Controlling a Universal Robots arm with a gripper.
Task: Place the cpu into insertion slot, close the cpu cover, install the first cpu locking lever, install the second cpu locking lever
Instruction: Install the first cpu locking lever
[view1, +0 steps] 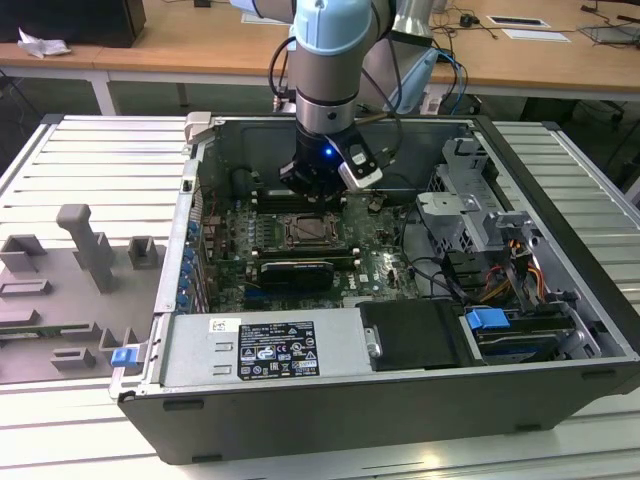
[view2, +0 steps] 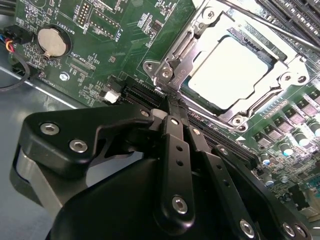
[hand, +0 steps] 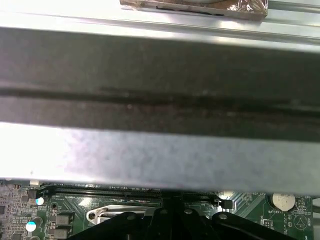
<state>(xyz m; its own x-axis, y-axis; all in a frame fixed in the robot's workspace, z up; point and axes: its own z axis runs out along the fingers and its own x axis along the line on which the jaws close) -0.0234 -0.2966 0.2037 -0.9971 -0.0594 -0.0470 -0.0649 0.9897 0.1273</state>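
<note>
Black matte jaws (view2: 169, 102) look pinched together, holding nothing, tip at the silver cpu cover (view2: 185, 47) framing the pale square cpu (view2: 232, 70) (dull metal).

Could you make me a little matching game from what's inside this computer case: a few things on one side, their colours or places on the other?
Things:
1. cpu
2. cpu cover
3. coin battery
4. claw

Descriptions:
A. round and silver, on the green board
B. black, its tip by the socket's corner
C. pale square top, sitting in the socket
D. silver metal frame around the chip

Pairs: 1-C, 2-D, 3-A, 4-B
</note>
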